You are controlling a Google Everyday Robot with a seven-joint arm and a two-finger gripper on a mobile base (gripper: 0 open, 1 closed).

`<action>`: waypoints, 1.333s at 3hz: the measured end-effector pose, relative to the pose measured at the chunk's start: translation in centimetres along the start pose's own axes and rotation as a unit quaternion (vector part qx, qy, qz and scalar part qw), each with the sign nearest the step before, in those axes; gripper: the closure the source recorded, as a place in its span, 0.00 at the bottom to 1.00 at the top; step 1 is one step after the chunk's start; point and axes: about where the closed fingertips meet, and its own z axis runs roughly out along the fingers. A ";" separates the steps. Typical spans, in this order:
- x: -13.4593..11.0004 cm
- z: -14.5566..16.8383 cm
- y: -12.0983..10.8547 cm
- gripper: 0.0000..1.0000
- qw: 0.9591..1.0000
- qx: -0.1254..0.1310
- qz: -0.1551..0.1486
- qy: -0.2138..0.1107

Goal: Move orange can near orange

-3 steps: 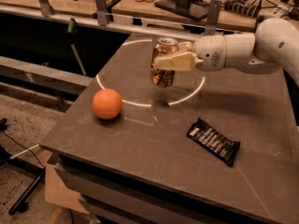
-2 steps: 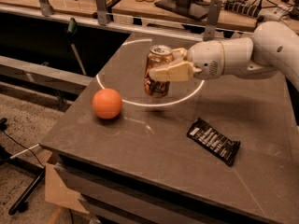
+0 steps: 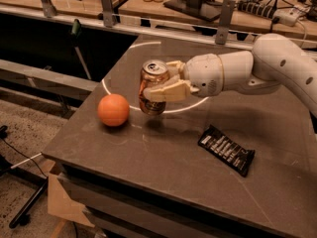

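The orange can is copper-orange with a silver top and pull tab. My gripper is opening around it from the right, with the can upright, a little above the grey table. The orange is a round bright fruit resting on the table, just left of the can and slightly nearer the front. A small gap separates the can and the orange.
A flat black wrapped bar lies on the table at the front right. My white arm reaches in from the right. A metal rail with posts runs behind the table. The table's left and front edges drop to the floor.
My gripper has carried the can to the left and toward the front, closer to the orange. The orange and the black bar have not moved.
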 end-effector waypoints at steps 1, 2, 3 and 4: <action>2.2 1.6 0.0 0.49 0.999 0.009 -0.030 0.016; 3.0 2.5 -0.1 0.28 0.999 0.014 -0.043 0.021; 3.4 2.9 -0.4 0.03 0.998 0.018 -0.047 0.029; 3.7 1.9 -1.4 0.00 0.997 0.040 -0.048 0.039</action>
